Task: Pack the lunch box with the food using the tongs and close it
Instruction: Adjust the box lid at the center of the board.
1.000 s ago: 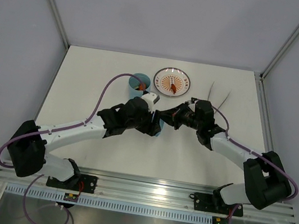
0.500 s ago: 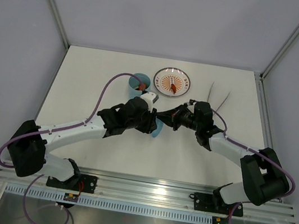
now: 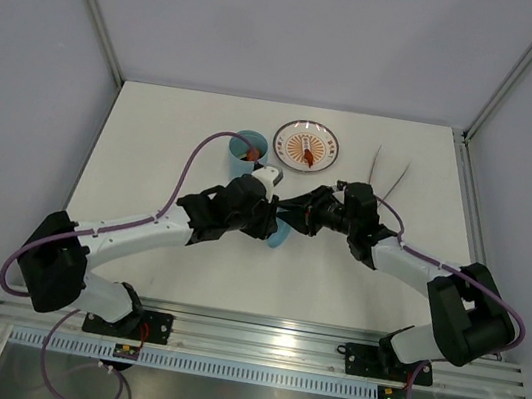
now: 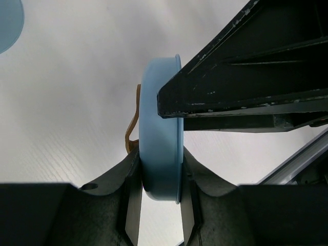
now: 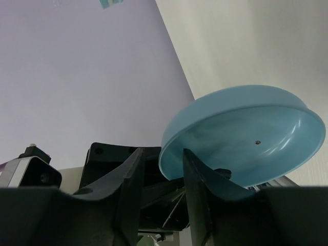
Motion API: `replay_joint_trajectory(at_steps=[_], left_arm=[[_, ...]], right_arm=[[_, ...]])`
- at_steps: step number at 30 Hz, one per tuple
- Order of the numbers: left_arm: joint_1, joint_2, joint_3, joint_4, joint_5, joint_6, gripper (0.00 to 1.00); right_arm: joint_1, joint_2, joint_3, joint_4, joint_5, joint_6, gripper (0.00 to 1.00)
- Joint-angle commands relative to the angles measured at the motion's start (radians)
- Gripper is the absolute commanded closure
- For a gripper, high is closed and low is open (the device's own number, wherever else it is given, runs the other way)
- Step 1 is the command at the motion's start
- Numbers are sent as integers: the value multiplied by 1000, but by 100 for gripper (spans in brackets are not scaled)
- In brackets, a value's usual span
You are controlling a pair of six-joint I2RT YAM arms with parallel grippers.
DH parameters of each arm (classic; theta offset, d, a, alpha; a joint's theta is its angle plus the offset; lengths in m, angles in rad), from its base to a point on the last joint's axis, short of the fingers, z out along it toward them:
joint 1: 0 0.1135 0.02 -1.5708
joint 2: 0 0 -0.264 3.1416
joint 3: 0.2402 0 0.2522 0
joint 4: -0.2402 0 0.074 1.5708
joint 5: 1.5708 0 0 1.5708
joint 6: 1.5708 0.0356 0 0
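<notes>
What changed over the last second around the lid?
The left gripper closed onto the lid and now clamps it edge-on. The right gripper opened: its fingers stand apart on either side of the lid's rim, no longer pinching it. Both arms barely shifted. The lunch box, plate and tongs stayed put.

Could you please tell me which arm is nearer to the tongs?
Right: the right arm lies just in front of the tongs; the left arm lies well to their left.
</notes>
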Motion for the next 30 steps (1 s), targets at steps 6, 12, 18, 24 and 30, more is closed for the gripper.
replay_joint_trajectory(at_steps=[6,12,18,24,30], left_arm=[[-4,7,46,13,-54,26,92],[-3,-6,43,-26,-89,41,92],[-3,-17,46,-71,-123,54,92],[-4,-17,102,-271,-311,87,93],[-4,-2,158,-512,-531,98,94]], right_arm=[[8,-52,7,-110,44,-55,53],[-25,-146,48,-369,137,-179,52],[-88,-278,83,-607,258,-287,50],[-134,-362,162,-887,448,-443,50],[-152,-404,176,-1001,536,-512,49]])
